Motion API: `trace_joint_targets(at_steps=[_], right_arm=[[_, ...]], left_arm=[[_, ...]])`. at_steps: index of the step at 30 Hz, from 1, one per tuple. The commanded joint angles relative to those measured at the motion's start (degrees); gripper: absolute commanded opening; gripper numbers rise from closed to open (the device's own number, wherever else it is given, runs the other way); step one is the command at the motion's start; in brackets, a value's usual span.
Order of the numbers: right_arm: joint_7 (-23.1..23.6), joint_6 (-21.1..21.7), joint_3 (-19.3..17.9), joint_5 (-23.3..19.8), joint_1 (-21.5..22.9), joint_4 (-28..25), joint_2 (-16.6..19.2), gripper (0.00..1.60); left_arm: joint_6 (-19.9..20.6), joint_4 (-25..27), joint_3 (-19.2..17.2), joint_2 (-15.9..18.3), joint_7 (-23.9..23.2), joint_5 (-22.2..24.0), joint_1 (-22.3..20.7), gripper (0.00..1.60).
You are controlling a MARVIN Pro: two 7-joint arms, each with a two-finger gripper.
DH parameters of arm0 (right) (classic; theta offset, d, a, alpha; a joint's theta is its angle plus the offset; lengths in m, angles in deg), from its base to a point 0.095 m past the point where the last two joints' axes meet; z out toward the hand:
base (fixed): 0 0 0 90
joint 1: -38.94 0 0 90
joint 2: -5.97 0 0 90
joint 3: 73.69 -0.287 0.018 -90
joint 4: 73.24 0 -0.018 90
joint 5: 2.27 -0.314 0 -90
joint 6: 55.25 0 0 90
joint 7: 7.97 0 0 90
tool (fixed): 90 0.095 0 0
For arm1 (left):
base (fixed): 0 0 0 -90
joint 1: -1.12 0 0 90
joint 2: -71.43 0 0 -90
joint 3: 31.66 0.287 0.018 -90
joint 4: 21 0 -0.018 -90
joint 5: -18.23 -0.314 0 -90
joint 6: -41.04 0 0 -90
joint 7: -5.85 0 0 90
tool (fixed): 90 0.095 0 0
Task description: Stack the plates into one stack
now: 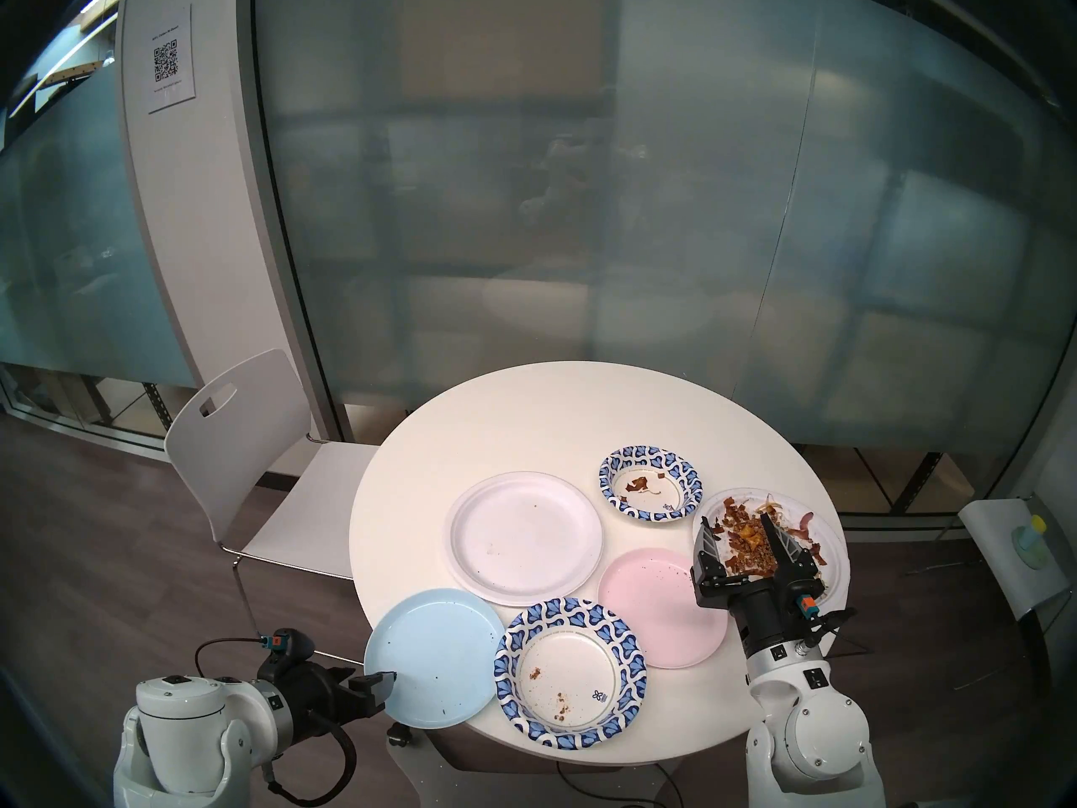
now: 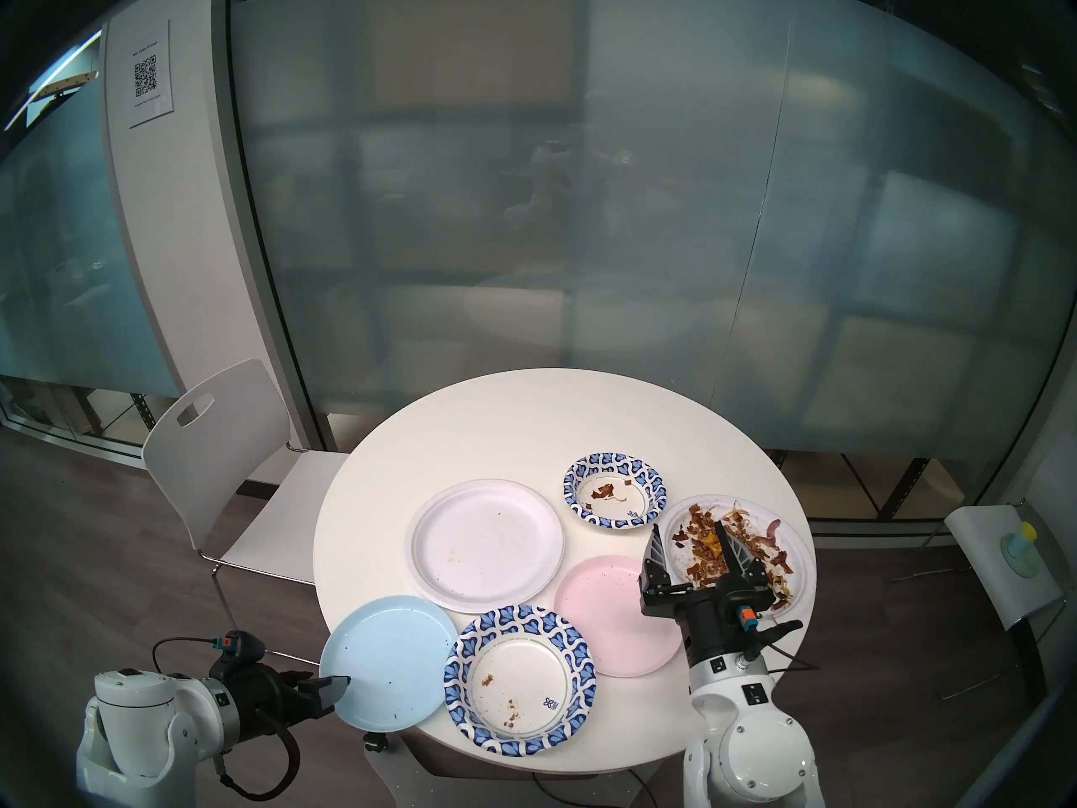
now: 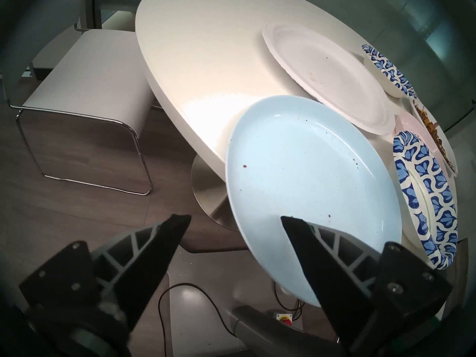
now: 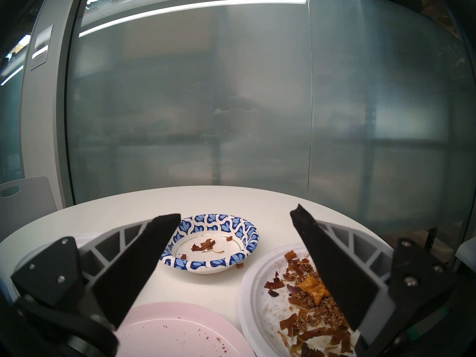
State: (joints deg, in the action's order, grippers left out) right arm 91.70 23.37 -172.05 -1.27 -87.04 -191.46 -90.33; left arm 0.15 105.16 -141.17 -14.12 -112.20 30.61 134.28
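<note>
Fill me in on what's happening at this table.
A two-armed robot is clearing used plates into one stack, but nothing is stacked yet: six dishes lie spread over the round table. The left gripper is open at the near rim of the pale blue plate, which overhangs the table edge. The right gripper hangs open above the white plate of food scraps.

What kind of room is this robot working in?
Probably an office break or meeting area: a round white table with used disposable plates, a white chair beside it, frosted glass partition walls, and a QR-code notice on the pillar.
</note>
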Motion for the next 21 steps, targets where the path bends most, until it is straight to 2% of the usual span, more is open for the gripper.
trace_joint_targets(at_steps=[1,5,6,11,12,13,15,18,20,21], right_arm=[[-0.01,-0.21,0.04,-0.03,0.10,-1.22,-0.02,1.60],[-0.01,-0.21,0.04,-0.03,0.10,-1.22,-0.02,1.60],[-0.01,-0.21,0.04,-0.03,0.10,-1.22,-0.02,1.60],[-0.01,-0.21,0.04,-0.03,0.10,-1.22,-0.02,1.60],[-0.01,-0.21,0.04,-0.03,0.10,-1.22,-0.02,1.60],[-0.01,-0.21,0.04,-0.03,0.10,-1.22,-0.02,1.60],[-0.01,-0.21,0.04,-0.03,0.10,-1.22,-0.02,1.60],[-0.01,-0.21,0.04,-0.03,0.10,-1.22,-0.02,1.60],[-0.01,-0.21,0.04,-0.03,0.10,-1.22,-0.02,1.60],[-0.01,-0.21,0.04,-0.03,0.10,-1.22,-0.02,1.60]], left_arm=[[-0.70,1.20,0.58,-1.27,0.36,0.29,-0.20,1.17],[-0.69,1.61,1.19,-1.74,1.04,0.08,0.01,1.14],[-0.77,1.61,1.38,-1.83,1.23,0.01,0.08,0.96],[-0.71,2.11,1.78,-2.13,1.78,-0.01,0.54,0.90],[-0.64,2.37,1.79,-2.29,1.97,0.13,0.70,0.76],[-0.62,2.41,1.78,-2.36,2.06,0.21,0.72,0.72],[-0.55,2.41,1.79,-2.45,2.25,0.28,0.68,0.66],[-0.60,2.10,1.85,-2.52,2.54,0.33,0.47,0.65],[-0.59,2.02,1.84,-2.57,2.71,0.42,0.44,0.52],[-0.59,2.01,1.83,-2.57,2.78,0.46,0.46,0.40]])
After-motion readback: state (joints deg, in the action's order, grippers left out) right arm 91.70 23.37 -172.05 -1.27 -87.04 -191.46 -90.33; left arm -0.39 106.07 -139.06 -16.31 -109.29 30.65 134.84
